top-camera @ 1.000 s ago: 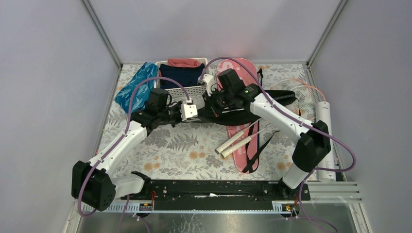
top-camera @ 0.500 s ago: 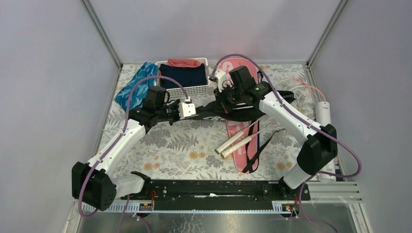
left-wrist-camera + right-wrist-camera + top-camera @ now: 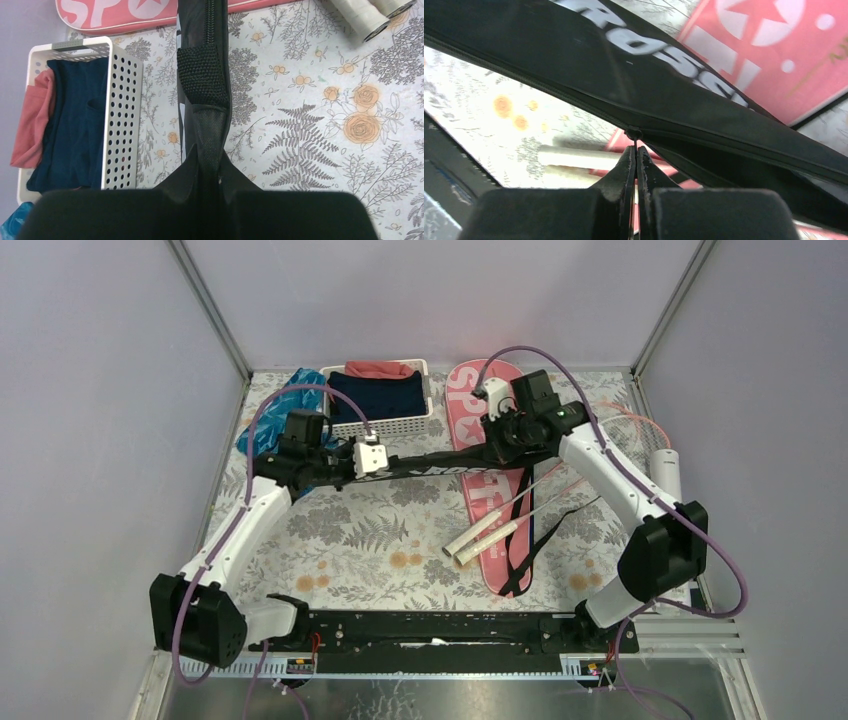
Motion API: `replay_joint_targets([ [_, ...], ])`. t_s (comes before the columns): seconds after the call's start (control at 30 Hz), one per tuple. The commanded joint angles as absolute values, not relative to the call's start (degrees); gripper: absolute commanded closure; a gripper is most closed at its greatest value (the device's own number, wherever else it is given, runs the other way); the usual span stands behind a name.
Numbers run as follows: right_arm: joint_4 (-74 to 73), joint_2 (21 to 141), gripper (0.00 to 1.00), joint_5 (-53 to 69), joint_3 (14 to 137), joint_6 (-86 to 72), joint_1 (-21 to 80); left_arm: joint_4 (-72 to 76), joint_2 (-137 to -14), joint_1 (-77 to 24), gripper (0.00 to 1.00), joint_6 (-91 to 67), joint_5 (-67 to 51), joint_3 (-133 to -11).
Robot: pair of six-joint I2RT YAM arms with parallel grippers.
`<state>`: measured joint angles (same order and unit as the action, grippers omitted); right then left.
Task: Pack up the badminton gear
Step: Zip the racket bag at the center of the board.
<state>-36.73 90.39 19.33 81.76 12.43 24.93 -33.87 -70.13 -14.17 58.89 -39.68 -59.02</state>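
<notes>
Along black bag [image 3: 440, 468]: left hand [image 3: 206, 167] clamps narrow end, right hand [image 3: 636, 150] pinches zipper pull [image 3: 634, 134].

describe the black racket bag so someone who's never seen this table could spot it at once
On the floral table, look in front of the white basket at the back. The black racket bag runs sideways, held between the left claw and the right claw. Unlike the pink bag lying flat on the table, it is black with white lettering.
</notes>
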Motion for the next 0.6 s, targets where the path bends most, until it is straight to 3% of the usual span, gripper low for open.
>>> replay_joint_targets([
  [0.0,-41.21,85.95,1.00,12.92,82.22,16.86,19.76,-36.57,-70.56,-10.17,1.00,63.22,-37.54,-61.84],
  [0.57,-45.09,86.43,1.00,7.87,81.89,25.93,6.10,-45.62,-72.34,-2.97,1.00,73.79,-34.55,-65.34],
])
